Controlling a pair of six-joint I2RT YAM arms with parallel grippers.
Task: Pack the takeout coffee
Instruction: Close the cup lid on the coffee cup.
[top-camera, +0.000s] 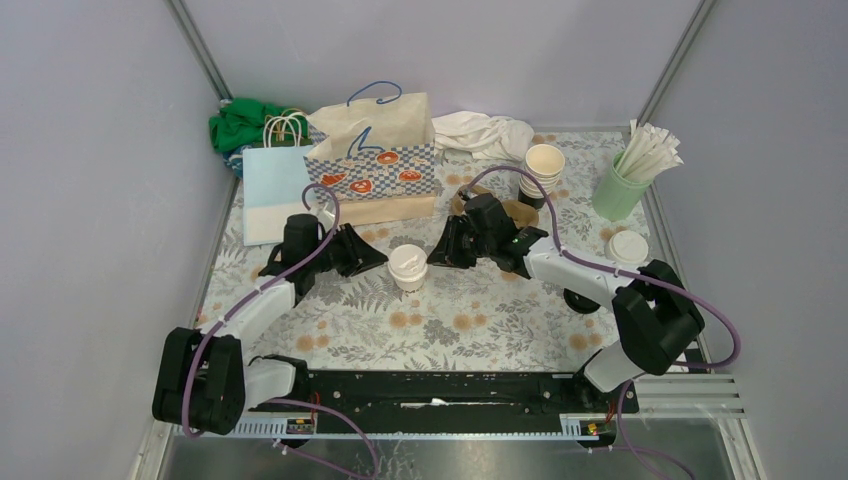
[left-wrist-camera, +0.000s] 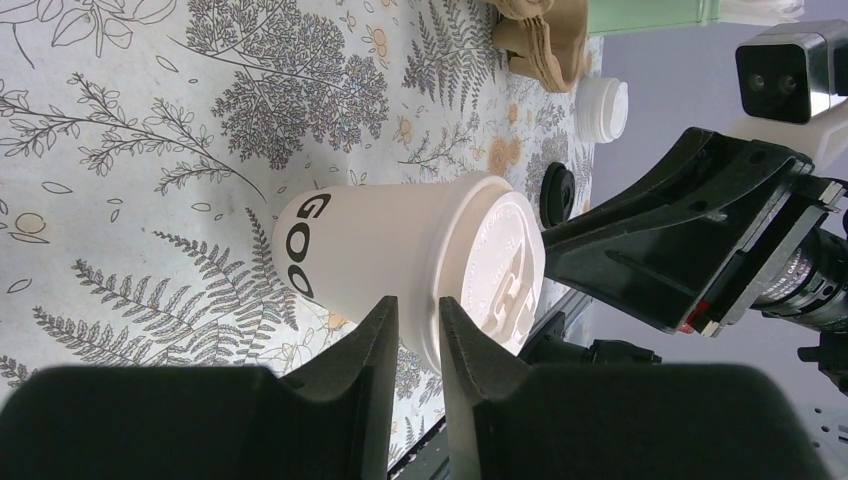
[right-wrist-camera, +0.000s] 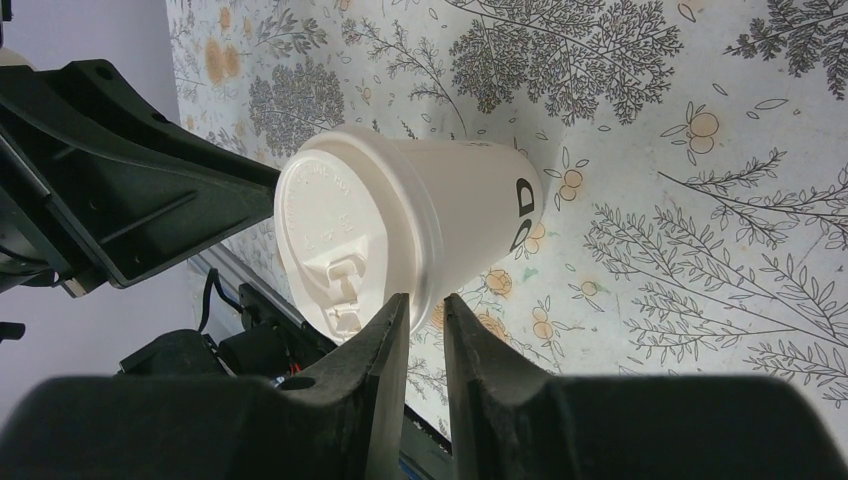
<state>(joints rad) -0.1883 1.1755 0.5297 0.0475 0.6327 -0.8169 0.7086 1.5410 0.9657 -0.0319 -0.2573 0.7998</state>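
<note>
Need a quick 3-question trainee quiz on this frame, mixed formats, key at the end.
1. True or false: the lidded cup between the left gripper and the right gripper lies on its side.
2. The wrapped straws stand in: A) the green tumbler; B) a paper bag; C) a lidded cup.
3. Fill in: the stack of lidless cups stands nearer the ___ arm.
Key: 1 false, it stands upright; 2 A; 3 right.

Patterned bag (top-camera: 375, 150), pale blue bag (top-camera: 272, 190), white cloth (top-camera: 485, 132) and straw tumbler (top-camera: 618, 190) stand along the back.
</note>
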